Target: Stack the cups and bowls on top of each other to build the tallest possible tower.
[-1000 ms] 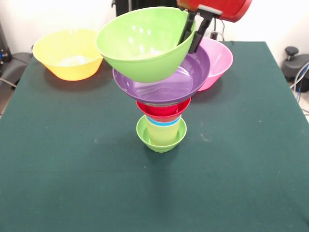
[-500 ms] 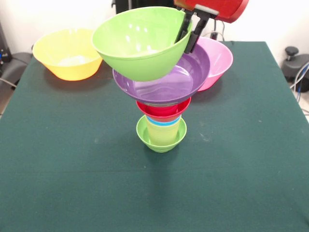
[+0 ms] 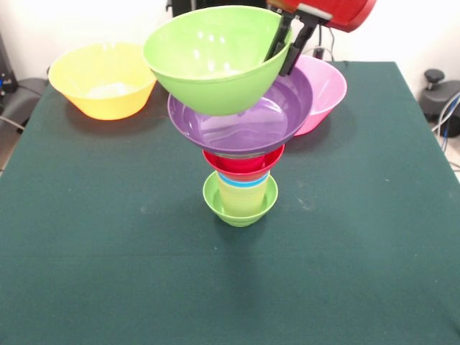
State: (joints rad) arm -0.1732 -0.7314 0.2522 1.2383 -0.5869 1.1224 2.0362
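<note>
The gripper comes in from the top right of the tower, its dark jaws closed over the right rim of the large green bowl, one jaw inside the rim and one outside. That bowl hangs tilted in the air above the tower, its open mouth tipped toward the camera and its underside just over the wide purple bowl; whether the two touch cannot be told from this view.

The tower stands near the middle of the green desk. Counted from the bottom: one small lime-green bowl as the base, one pale yellow cup standing in it, a thin band of one blue cup above that, one small red bowl, a red cup standing in it, then the purple bowl on top. That makes three bowls and three cups visible in the pile. Anything else nested inside is hidden.

Two more bowls rest on the desk apart from the tower: one large yellow bowl well behind it and to the left, upright, and one pink bowl behind and to the right, partly covered by the purple bowl's rim and the jaws. In all, six bowls show: one green, one purple, one red, one lime-green, one yellow, one pink.
</note>
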